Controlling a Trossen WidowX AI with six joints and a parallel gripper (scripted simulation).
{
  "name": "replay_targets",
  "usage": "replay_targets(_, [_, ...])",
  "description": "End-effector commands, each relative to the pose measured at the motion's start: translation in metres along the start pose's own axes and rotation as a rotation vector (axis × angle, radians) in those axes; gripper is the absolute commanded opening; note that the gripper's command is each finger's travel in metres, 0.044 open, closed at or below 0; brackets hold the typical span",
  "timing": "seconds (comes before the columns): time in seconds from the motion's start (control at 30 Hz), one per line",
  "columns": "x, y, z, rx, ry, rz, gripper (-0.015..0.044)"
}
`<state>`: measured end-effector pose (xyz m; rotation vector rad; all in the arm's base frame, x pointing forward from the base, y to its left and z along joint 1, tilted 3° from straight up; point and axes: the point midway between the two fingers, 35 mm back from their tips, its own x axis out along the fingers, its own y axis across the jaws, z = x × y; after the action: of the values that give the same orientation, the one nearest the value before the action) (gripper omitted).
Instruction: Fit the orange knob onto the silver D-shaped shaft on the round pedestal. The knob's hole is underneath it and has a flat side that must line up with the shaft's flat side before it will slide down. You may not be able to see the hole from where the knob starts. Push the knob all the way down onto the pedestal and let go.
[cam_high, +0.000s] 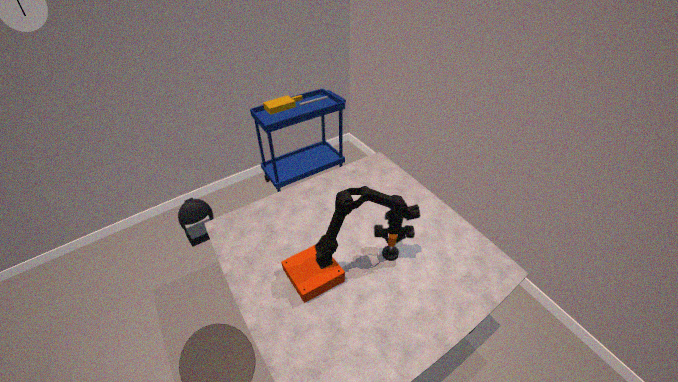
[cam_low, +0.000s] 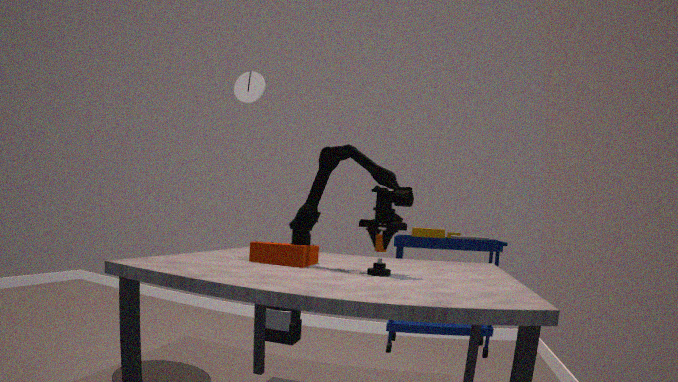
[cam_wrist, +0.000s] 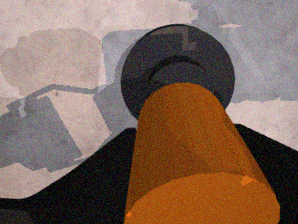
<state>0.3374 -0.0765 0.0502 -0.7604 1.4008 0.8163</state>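
My gripper (cam_high: 393, 241) (cam_low: 380, 245) is shut on the orange knob (cam_high: 392, 240) (cam_low: 380, 243) (cam_wrist: 185, 135) and holds it upright. In the exterior view the knob hangs a little above the silver shaft (cam_low: 379, 260), with a gap between them. The shaft stands on the dark round pedestal (cam_high: 390, 253) (cam_low: 378, 270) (cam_wrist: 135, 75). In the wrist view the knob covers the near part of the pedestal and hides the shaft. The knob's hole and its flat side are hidden underneath, and the shaft's flat side cannot be made out.
The arm's orange base block (cam_high: 313, 272) (cam_low: 280, 254) sits on the table (cam_high: 350, 325) (cam_low: 450, 290), to the left of the pedestal. A blue cart (cam_high: 303, 165) (cam_low: 450, 243) with a yellow object (cam_high: 280, 104) (cam_low: 428, 232) on top stands on the floor beyond the table.
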Motion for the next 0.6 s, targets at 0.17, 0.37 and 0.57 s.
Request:
replay_targets(0.17, [0.016,-0.003,-0.003,-0.003,0.001,-0.007,0.0000])
replay_targets(0.37, [0.026,-0.003,-0.003,-0.001,0.001,-0.007,0.0000])
replay_targets(0.57, [0.022,-0.005,-0.003,0.000,0.001,-0.007,0.0000])
